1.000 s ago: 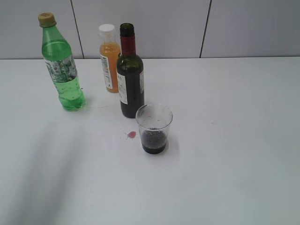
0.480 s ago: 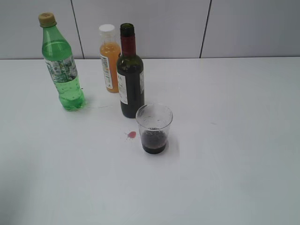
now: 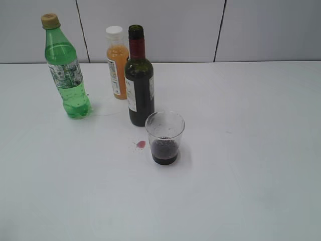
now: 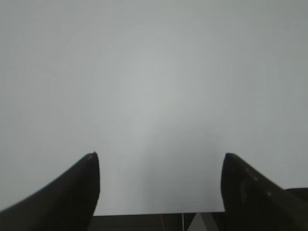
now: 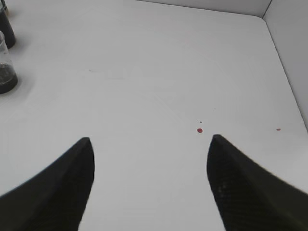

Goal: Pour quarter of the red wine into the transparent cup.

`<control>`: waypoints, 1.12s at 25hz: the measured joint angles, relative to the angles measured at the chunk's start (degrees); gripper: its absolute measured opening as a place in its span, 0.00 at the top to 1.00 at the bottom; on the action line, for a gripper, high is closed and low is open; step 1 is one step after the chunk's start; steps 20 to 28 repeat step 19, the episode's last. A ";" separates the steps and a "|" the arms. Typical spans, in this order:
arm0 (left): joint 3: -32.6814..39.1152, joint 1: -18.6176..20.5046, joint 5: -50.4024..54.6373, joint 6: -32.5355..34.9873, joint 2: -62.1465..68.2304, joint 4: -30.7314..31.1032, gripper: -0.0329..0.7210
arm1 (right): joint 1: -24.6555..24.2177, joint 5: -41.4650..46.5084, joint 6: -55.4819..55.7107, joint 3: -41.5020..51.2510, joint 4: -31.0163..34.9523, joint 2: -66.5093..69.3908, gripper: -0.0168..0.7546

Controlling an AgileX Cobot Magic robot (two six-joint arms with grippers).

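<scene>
We take the wine bottle [image 3: 139, 83] as landmark: it stands upright and uncapped on the white table [image 3: 251, 150], and the red wine left in it cannot be gauged through the dark glass. The transparent cup [image 3: 164, 137] stands upright just in front of it and slightly right, close but whether touching we cannot tell; dark red wine fills roughly its lower third. A small red spill spot [image 3: 141, 144] lies in front of the bottle, just left of the cup. Orange juice bottle [image 3: 117, 63] just behind-left of it; green bottle [image 3: 64, 68] further left. Left gripper [image 4: 159, 159] spread wide over bare table, holding nothing; right gripper [image 5: 150, 142] likewise wide apart and empty, well right of the bottle. We judge the pour done and bottle set down; little or nothing remains
</scene>
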 joint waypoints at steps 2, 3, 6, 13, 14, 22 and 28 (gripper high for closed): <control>3.52 0.00 0.00 -0.36 -5.58 -0.44 0.17 | 0.00 0.00 0.00 0.00 0.00 0.00 0.22; 4.69 0.00 0.07 -0.50 -8.56 -0.58 0.17 | 0.00 0.00 0.00 0.00 0.00 0.00 0.22; 7.61 0.00 0.07 -1.19 -16.91 -0.75 0.17 | 0.00 0.00 0.00 0.00 0.00 0.00 0.22; 8.98 0.00 -0.69 -1.64 -33.88 -0.30 0.17 | 0.00 0.00 -0.06 0.00 0.00 0.00 0.22; 9.12 0.00 -0.63 -1.64 -35.80 -0.30 0.17 | 0.00 0.00 -0.06 0.00 0.00 0.00 0.22; 9.36 0.00 -0.12 -1.65 -39.78 -0.17 0.17 | 0.00 0.00 -0.06 0.00 0.00 0.00 0.22; 9.36 0.00 -0.12 -1.65 -39.78 -0.17 0.17 | 0.00 0.00 -0.06 0.00 0.00 0.00 0.22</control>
